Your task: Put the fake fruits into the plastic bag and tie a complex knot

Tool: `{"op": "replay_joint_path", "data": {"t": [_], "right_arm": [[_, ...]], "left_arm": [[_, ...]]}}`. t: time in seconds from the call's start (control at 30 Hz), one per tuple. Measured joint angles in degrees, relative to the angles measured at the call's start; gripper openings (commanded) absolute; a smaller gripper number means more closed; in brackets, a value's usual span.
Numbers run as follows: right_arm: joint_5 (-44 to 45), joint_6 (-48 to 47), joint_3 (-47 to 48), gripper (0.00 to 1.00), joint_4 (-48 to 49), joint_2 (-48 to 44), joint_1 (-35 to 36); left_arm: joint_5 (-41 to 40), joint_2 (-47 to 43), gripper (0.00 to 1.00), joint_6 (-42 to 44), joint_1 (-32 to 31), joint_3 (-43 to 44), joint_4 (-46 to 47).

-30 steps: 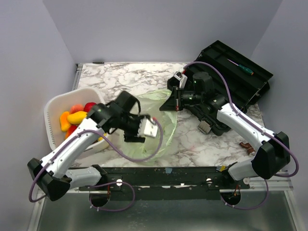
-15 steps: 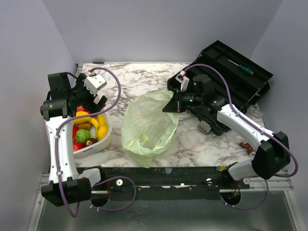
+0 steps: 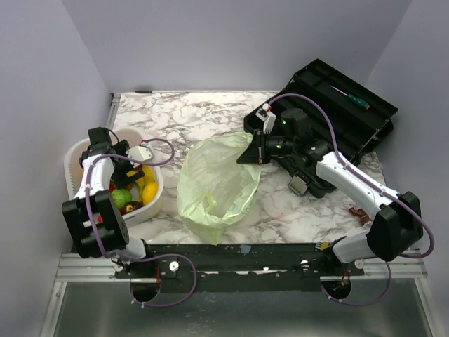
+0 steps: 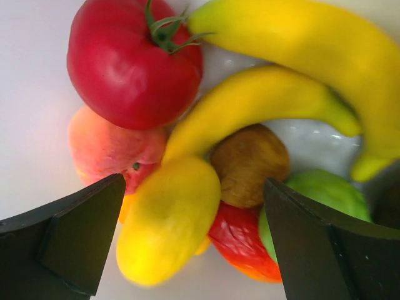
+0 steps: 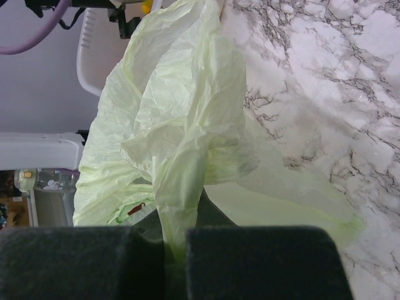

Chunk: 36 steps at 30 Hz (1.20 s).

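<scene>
We see the left gripper (image 3: 133, 173) dipped into the white basket (image 3: 74, 158) at mid-left of the top view, arm folded tight over it. Wrist cam: both fingers (image 4: 69, 240) spread wide at the bottom corners, nothing pinched btwn them, fake fruits (image 4: 250, 106) packed below. Red fruit w/ green stalk (image 4: 128, 62) upper left, two yellow bananas (image 4: 294, 44) curving across top & ctr, brown fruit (image 4: 250, 164) in the middle touching the lower banana. Yellow oval fruit (image 4: 167, 222) bottom ctr btwn the fingers, pink-orange fruit (image 4: 103, 147) just left of it, green round fruit (image 4: 319, 199) at right by the right-hand finger, red piece (image 4: 240, 240) under the brown one. We can't tell if the fingers touch any fruit

Plastic bag (image 3: 217, 182) is held up open by the right gripper over the marble table (image 3: 189, 112) at ctr frame, just right of the basket w/ a small gap. The right gripper (image 3: 251, 150) sits at the bag's upper-right edge. Its wrist cam shows the pads (image 5: 250, 262) pressed together on a bunched strand of the pale green film, rest of the bag spreading toward the top left of that view. Behind the right arm, upper right, an open black toolbox (image 3: 344, 116) w/ a green-handled screwdriver (image 3: 356, 101) on it
</scene>
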Motion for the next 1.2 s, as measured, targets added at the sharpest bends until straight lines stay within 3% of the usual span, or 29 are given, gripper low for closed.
{"op": "replay_joint_path", "data": {"t": [0.17,0.33,0.5,0.67,0.93,1.0,1.07,1.2], "right_arm": [[-0.04,-0.02,0.00,0.01,-0.07,0.00,0.00],[-0.22,-0.02,0.00,0.01,-0.11,0.00,-0.02],[-0.46,-0.02,0.00,0.01,-0.13,0.00,-0.33],[-0.57,-0.02,0.00,0.01,-0.11,0.00,-0.35],[-0.90,0.00,0.00,0.01,0.04,0.33,-0.35],[-0.98,0.00,0.00,0.01,0.09,0.44,-0.35],[-1.05,0.00,0.00,0.01,0.11,0.55,-0.35],[-1.09,0.00,0.00,0.01,0.13,0.70,-0.35]], "left_arm": [[-3.45,5.03,0.85,3.41,0.24,0.00,7.61],[-5.49,7.28,0.51,6.40,0.81,0.00,12.26],[-6.14,7.89,0.34,7.43,1.29,0.61,14.21],[-0.35,4.76,0.23,4.61,2.32,3.54,4.85],[17.44,-4.90,0.21,-6.80,1.66,21.51,-12.28],[22.51,-7.50,0.21,-12.81,-1.75,25.73,-13.99],[28.04,-11.26,0.21,-21.73,-9.18,27.45,-12.59],[34.40,-18.88,0.21,-38.25,-25.00,22.77,-2.08]]}}
